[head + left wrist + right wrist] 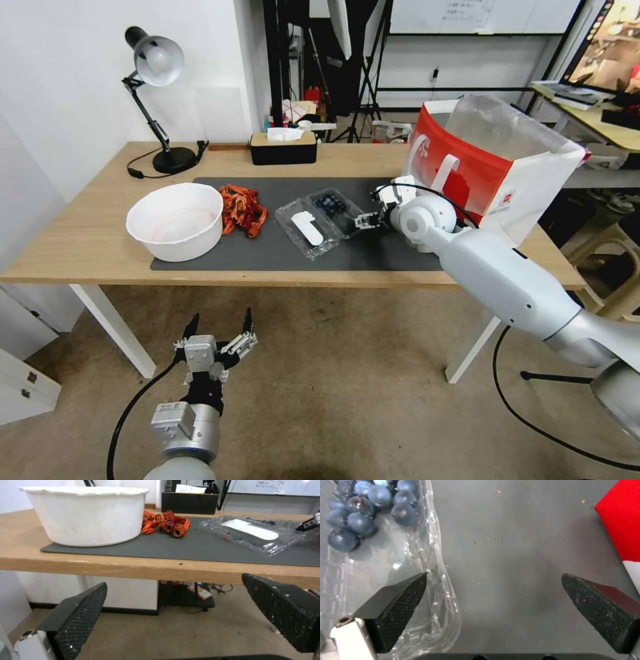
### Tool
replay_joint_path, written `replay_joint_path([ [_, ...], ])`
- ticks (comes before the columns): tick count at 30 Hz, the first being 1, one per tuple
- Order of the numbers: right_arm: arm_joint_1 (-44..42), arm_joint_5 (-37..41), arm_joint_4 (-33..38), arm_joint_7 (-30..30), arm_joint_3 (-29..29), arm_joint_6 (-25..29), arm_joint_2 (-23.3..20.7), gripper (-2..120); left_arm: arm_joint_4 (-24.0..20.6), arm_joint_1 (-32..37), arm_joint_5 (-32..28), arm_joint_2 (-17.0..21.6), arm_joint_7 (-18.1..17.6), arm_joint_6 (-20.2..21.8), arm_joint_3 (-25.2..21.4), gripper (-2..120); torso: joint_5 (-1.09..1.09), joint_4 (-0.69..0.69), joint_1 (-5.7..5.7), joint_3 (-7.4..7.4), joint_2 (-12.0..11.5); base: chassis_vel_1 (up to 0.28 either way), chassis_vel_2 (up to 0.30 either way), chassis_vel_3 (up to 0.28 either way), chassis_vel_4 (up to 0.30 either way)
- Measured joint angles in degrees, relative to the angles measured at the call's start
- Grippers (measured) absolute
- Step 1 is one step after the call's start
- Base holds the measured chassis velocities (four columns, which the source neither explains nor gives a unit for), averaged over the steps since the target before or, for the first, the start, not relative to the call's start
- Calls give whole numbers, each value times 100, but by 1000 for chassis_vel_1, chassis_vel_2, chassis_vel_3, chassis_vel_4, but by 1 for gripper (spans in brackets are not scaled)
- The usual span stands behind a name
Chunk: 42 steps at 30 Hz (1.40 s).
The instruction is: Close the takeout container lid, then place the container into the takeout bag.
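Your right end effector (493, 592) hangs low over the dark mat (280, 250), fingers spread wide and gripping nothing: one fingertip (405, 590) sits above the clear rim of the takeout container (331, 205), the other above bare mat beside the takeout bag (493, 163). In the right wrist view the container is cut off at the frame edge, so you see only a cluster of blueberries (363, 515) and a stretch of warped plastic wall. The container lies open mid-mat, its lid (307, 230) folded flat toward the tabletop's front edge, white sticker up. The red-and-white bag stands at the tabletop's right edge, its base hidden behind your right arm. Your left end effector (220, 327) waits released below the tabletop's front edge, over the floor. A white bowl (175, 220) stands on the mat's left end, just beside a heap of orange-red shells (241, 208).
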Motion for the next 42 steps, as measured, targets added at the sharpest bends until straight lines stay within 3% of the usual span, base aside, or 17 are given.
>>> replay_joint_path([
  [42,-195,283,492,396,-43,-3,-225,100,136,-53,48,11,9,-158,61,100,0,0,0,0,0,0,0,0,0],
])
